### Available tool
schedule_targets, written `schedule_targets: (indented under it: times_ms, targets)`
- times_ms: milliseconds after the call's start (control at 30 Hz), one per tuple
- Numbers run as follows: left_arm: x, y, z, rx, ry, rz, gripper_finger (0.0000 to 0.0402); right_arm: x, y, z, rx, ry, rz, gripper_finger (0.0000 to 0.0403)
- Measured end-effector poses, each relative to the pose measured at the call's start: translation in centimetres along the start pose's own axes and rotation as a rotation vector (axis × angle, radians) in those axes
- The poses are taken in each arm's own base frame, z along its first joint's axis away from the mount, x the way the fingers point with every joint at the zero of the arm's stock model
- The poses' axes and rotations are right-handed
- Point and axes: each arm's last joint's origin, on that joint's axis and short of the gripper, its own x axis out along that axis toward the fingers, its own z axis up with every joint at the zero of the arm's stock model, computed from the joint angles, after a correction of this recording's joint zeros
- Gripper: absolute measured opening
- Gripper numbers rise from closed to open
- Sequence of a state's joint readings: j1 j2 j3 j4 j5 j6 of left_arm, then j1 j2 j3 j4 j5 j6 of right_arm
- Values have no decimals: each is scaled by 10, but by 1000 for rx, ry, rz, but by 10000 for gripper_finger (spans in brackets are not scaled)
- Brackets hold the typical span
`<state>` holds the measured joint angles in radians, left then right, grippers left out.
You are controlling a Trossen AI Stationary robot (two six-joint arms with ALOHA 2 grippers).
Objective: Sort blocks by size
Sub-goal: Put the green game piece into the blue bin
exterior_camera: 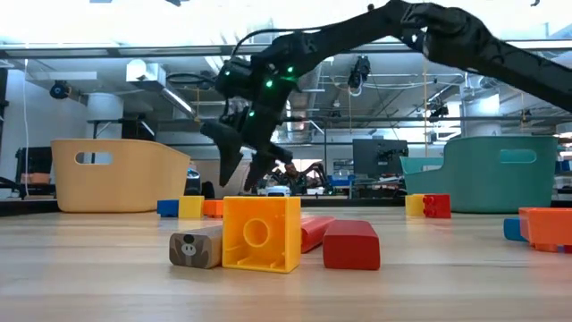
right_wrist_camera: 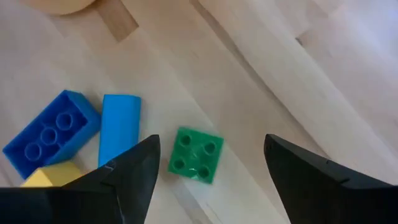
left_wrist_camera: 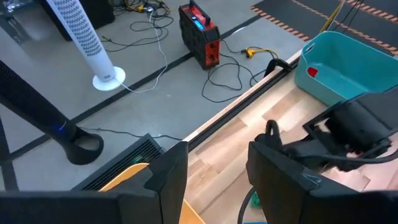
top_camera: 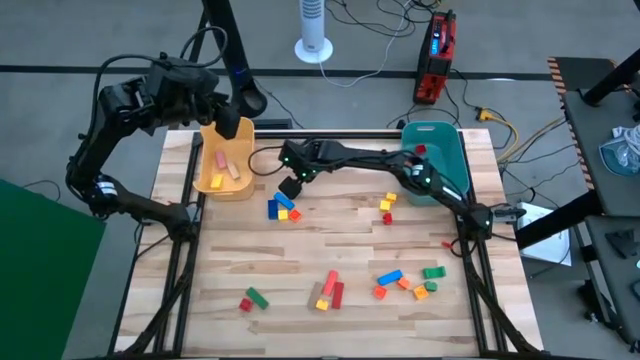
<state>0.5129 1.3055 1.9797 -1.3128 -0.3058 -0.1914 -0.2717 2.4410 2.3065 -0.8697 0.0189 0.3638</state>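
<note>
Pale wood table (top_camera: 330,250) still carries most blocks, yellow bin (top_camera: 212,178) holds a few bars and teal bin (top_camera: 445,150) one red cube, so I judge sorting barely begun; my right gripper (right_wrist_camera: 205,177), spread, hovers over a green cube (right_wrist_camera: 195,155), left gripper (left_wrist_camera: 214,168) open above the yellow bin.

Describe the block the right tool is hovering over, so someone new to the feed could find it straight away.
From the yellow bin at the table's far left, find the block cluster under the open right tool. The target is the square four-stud green block beside a smooth blue bar and a studded blue brick, the only green one there.
</note>
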Motion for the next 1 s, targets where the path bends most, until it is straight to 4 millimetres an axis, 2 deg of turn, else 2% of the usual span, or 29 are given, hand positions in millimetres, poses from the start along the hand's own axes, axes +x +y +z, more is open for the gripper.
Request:
schedule_targets:
  times_ms: [233, 367, 633, 767, 1000]
  targets:
    - [0, 0, 0, 0, -1, -1, 156, 13, 8, -7, -13, 37, 11, 271]
    - [0, 0, 0, 1, -1, -1, 156, 13, 12, -11, -14, 56, 9, 267]
    - [-1, 0, 0, 21, -3, -1, 156, 24, 7, -19, -14, 79, -27, 276]
    - [-1, 0, 0, 21, -4, -1, 156, 35, 5, -26, -15, 90, -39, 265]
    - [-1, 0, 0, 25, -4, -2, 156, 40, 5, -31, -50, 89, -60, 229]
